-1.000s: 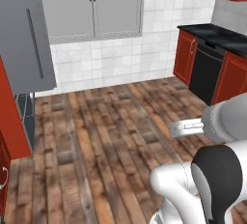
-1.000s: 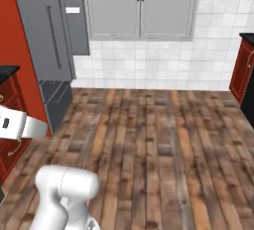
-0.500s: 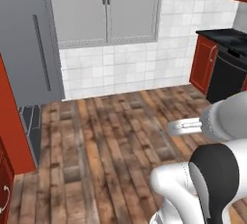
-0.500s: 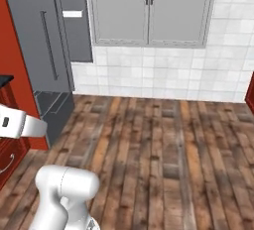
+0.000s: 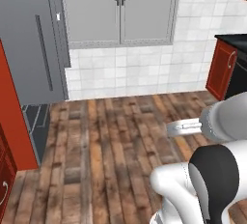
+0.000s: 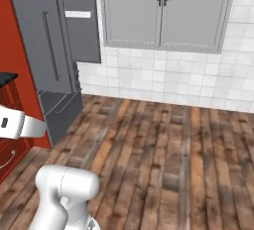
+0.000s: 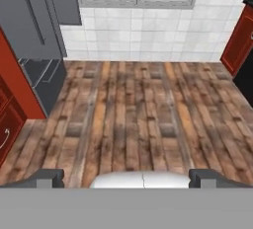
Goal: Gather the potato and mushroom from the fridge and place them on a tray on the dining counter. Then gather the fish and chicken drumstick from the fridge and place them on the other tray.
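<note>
You have the fridge (image 5: pixel 29 49) at the left of the left base view: a tall grey metal unit with a long dark vertical bar handle, standing upright against the white tiled wall. In the right base view the fridge (image 6: pixel 49 55) also stands at the left, and a wide grey drawer low on it appears shut. From the hand view you see the fridge (image 7: pixel 34 25) at the upper left, its lower drawer just beside a red cabinet.
</note>
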### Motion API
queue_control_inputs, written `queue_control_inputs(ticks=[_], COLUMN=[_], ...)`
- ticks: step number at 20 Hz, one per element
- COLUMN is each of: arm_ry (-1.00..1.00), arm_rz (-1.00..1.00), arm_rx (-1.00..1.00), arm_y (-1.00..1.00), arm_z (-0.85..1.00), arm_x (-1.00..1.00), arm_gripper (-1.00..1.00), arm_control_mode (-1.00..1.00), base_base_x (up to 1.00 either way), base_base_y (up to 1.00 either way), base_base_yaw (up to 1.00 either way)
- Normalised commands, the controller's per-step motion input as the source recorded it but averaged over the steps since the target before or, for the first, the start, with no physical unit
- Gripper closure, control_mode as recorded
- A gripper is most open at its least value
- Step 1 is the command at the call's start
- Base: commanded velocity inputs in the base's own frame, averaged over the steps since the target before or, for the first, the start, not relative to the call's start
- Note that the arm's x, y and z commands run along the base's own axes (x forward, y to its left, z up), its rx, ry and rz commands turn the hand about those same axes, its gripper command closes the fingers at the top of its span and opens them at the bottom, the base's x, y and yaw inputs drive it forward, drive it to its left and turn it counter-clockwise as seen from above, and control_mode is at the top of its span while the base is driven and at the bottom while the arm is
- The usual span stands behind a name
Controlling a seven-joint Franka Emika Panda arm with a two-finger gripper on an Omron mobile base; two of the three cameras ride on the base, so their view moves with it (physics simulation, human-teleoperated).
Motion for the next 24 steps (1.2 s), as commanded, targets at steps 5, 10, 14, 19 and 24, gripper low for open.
queue_control_inputs(ticks=[5,10,14,19,24], arm_ry=[0.0,0.0,0.0,0.0,0.0], arm_rz=[0.0,0.0,0.0,0.0,0.0], arm_rx=[0.0,0.0,0.0,0.0,0.0], arm_y=[0.0,0.0,0.0,0.0,0.0], arm_z=[0.0,0.0,0.0,0.0,0.0], arm_x=[0.0,0.0,0.0,0.0,0.0], arm_gripper=[-1.0,-1.0,-1.0,-1.0,-1.0], arm_control_mode=[1.0,1.0,1.0,1.0,1.0], base_base_x=[0.69,0.79,0.78,0.73,0.7], base_base_y=[-0.6,-0.6,-0.61,-0.64,-0.65], base_base_yaw=[0.3,0.32,0.32,0.32,0.32])
